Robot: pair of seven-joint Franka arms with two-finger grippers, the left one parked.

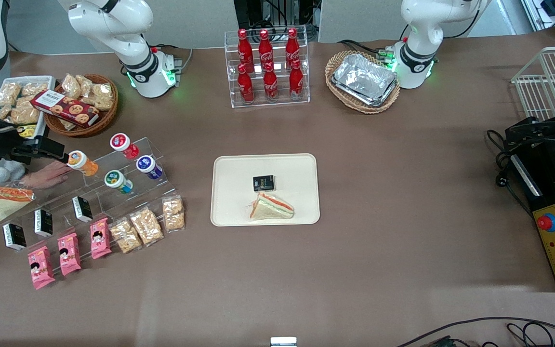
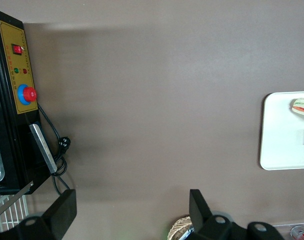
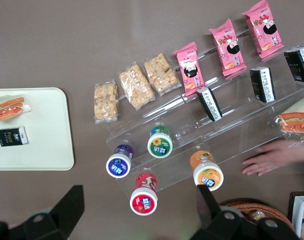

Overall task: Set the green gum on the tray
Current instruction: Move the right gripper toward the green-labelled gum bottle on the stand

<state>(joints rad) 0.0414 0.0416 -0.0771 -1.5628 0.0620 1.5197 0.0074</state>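
In the front view, the green gum (image 1: pixel 117 181) is seen lying on a clear stepped rack (image 1: pixel 113 193) toward the working arm's end of the table, beside a blue-lidded bottle (image 1: pixel 148 166) and nearer the camera than a red-lidded bottle (image 1: pixel 123 145) and an orange bottle (image 1: pixel 82 162). The tray (image 1: pixel 229 212) is set well apart, mid-table, and already holds a sandwich (image 1: pixel 271 206) and a small black packet (image 1: pixel 263 183). The gripper (image 1: pixel 58 150) is held above the rack's end, close to the orange bottle; a person's hand (image 1: pixel 46 176) rests on the table there.

In the left wrist view, only one end of the tray (image 2: pixel 272 150) is shown; the gum is not seen.

In the right wrist view, the gripper (image 3: pixel 142 212) is spread wide and holds nothing, hanging over the red-lidded bottle (image 3: pixel 143 200). The green gum (image 3: pixel 160 142) lies between the blue-lidded bottle (image 3: pixel 119 162) and the orange bottle (image 3: pixel 208 173). For a clean grasp, the gripper should be centred over the green lid and lowered so that the neighbouring bottles are not touched.
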